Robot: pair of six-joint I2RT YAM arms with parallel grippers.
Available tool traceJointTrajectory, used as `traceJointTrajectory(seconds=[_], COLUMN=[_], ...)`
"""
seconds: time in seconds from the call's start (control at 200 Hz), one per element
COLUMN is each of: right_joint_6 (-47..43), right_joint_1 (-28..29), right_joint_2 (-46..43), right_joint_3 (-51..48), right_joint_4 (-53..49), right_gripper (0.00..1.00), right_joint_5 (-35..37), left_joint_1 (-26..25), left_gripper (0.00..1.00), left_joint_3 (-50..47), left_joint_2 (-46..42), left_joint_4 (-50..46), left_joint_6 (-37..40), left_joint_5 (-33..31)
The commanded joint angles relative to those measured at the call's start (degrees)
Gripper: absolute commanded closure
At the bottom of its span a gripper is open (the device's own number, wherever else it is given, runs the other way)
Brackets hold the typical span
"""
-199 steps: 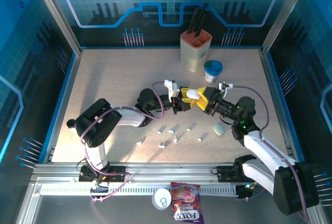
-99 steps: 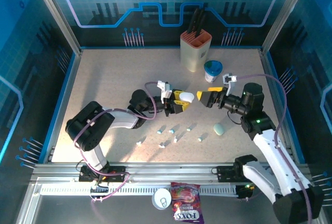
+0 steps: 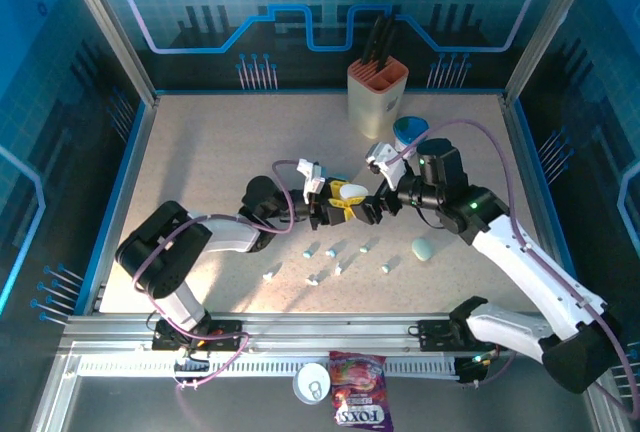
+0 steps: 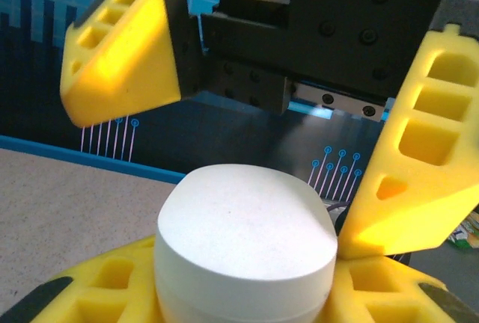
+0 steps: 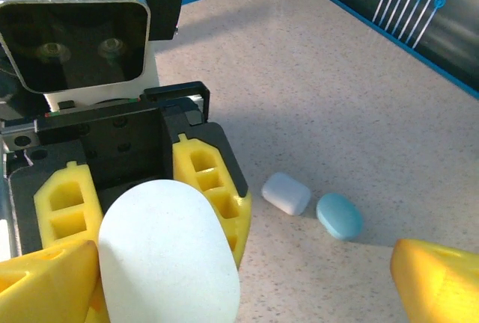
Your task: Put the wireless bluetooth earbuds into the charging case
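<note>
Gripping a white case (image 3: 349, 192) between its yellow fingers (image 5: 206, 179), the left gripper (image 3: 350, 201) sits above the middle of the table (image 3: 200, 162), pointing toward the right arm. The case is a rounded pebble shape with its lid shut, and in the left wrist view it stands up between the two lower finger pads.

The right gripper (image 3: 371, 208) faces it head-on with its jaws spread wide. Its own fingers (image 4: 123, 54) stand on either side of the case. The one on the left of that view is clearly off the case. The other comes down close beside the case, and whether it touches cannot be told.

The earbuds (image 3: 331, 250) are not in either gripper. They lie scattered on the table just nearer the arm bases than the two grippers, in a loose band of small white and pale blue pieces, each apart from the next.

A pale green case (image 3: 423, 249) rests on the table to the right of the buds, under the right arm. In the right wrist view a small white rounded piece (image 5: 286, 193) and a pale blue one (image 5: 340, 216) lie side by side on the table beyond the left gripper.

A knife block (image 3: 377, 99) and a blue-lidded cup (image 3: 410, 133) stand near the far edge, well apart from the buds.
</note>
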Motion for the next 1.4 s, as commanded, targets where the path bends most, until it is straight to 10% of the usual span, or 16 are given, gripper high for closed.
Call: traceJointTrajectory(seconds=[0.0, 0.32, 0.95, 1.396], right_joint_6=[-2.83, 8.18, 2.0, -2.37], right_joint_1=[0.5, -3.87, -5.89, -0.45], right_joint_2=[0.53, -1.35, -6.78, -2.94], right_joint_3=[1.62, -0.53, -6.15, -5.62], right_joint_4=[-0.36, 8.09, 9.77, 7.01], right_gripper=[0.0, 0.01, 0.0, 0.0], right_joint_5=[5.39, 9.68, -14.61, 4.78], left_joint_1=[-0.33, -0.48, 1.06, 1.22], left_gripper=[0.67, 0.68, 0.67, 0.68], left_joint_3=[-0.3, -1.39, -2.58, -2.99], left_joint_2=[-1.99, -1.99, -2.5, -3.22], left_joint_4=[1.81, 1.88, 1.9, 1.93], left_joint_6=[-0.12, 1.88, 2.53, 1.84], left_joint_5=[1.12, 2.09, 1.37, 2.94])
